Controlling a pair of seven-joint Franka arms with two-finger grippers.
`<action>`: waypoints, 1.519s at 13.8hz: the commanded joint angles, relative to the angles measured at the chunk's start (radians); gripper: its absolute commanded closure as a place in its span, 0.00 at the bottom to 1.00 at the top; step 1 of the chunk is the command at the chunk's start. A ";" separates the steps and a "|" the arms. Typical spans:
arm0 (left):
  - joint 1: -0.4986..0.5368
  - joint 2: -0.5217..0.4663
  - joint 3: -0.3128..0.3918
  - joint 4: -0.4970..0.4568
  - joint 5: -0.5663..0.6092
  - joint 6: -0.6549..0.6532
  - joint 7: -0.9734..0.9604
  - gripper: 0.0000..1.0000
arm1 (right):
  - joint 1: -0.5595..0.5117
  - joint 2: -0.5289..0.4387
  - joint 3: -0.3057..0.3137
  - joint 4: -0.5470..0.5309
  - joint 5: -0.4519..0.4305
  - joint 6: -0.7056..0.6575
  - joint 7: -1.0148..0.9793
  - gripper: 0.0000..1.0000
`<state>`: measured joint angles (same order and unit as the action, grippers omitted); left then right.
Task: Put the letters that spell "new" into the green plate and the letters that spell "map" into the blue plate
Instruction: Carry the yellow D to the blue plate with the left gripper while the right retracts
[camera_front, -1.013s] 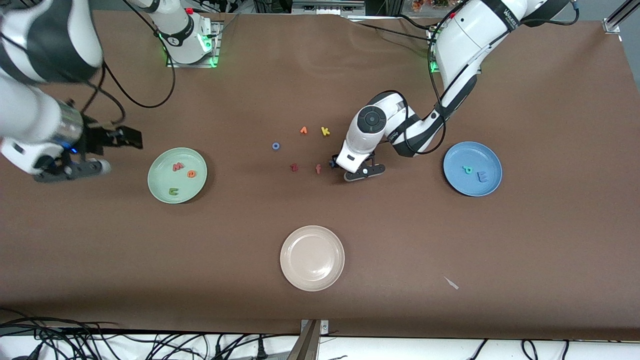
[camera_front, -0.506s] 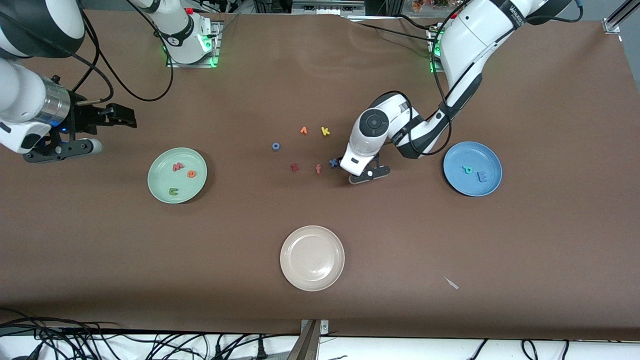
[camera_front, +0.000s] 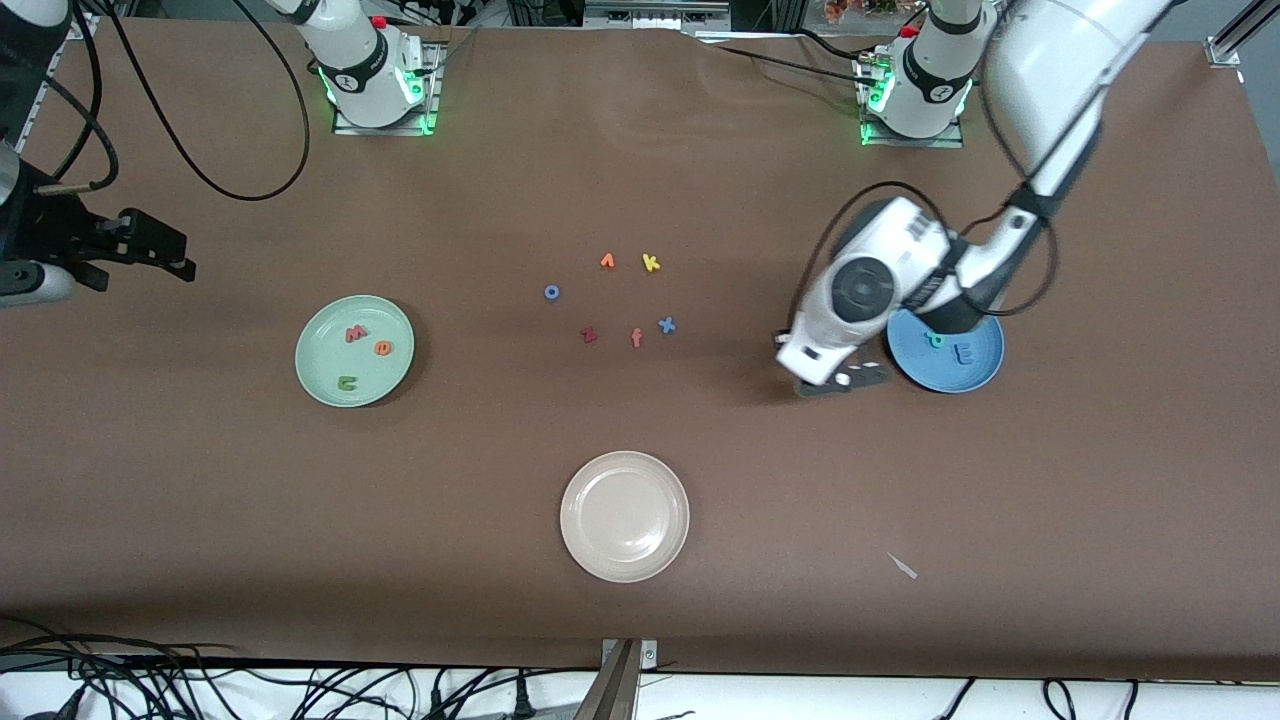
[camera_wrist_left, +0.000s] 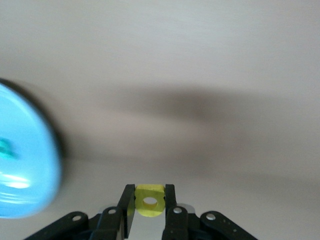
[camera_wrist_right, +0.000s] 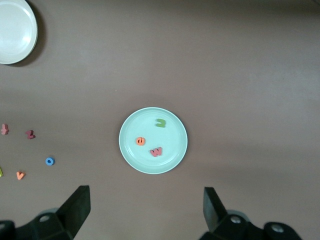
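Now left gripper (camera_wrist_left: 150, 202) pinches yellow a (camera_wrist_left: 149, 200); right gripper (camera_wrist_right: 145, 205) spread wide, empty

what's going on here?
Letter sorting, nearly done. The left pincer is shut on the yellow a and is over the table just beside the blue plate, which already holds the p and m. The green plate has the n, e and w in it. The right pincer waits open, up above the green plate's end of the table. Six spare letters and a beige plate sit untouched.
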<state>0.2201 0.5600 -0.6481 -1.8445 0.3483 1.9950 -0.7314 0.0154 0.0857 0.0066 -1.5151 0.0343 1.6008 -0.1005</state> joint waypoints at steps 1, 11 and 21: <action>0.117 -0.002 -0.018 -0.005 0.020 -0.068 0.205 1.00 | -0.089 -0.108 0.092 -0.127 -0.017 0.002 0.050 0.00; 0.248 0.054 0.022 -0.050 0.023 -0.093 0.418 0.73 | -0.057 -0.129 0.033 -0.172 -0.028 0.053 0.073 0.00; 0.243 0.023 -0.048 0.239 0.006 -0.379 0.432 0.01 | -0.029 -0.135 0.016 -0.172 -0.040 0.051 0.074 0.00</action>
<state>0.4699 0.5981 -0.6749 -1.7103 0.3495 1.7234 -0.3256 -0.0316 -0.0326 0.0377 -1.6734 0.0070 1.6444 -0.0378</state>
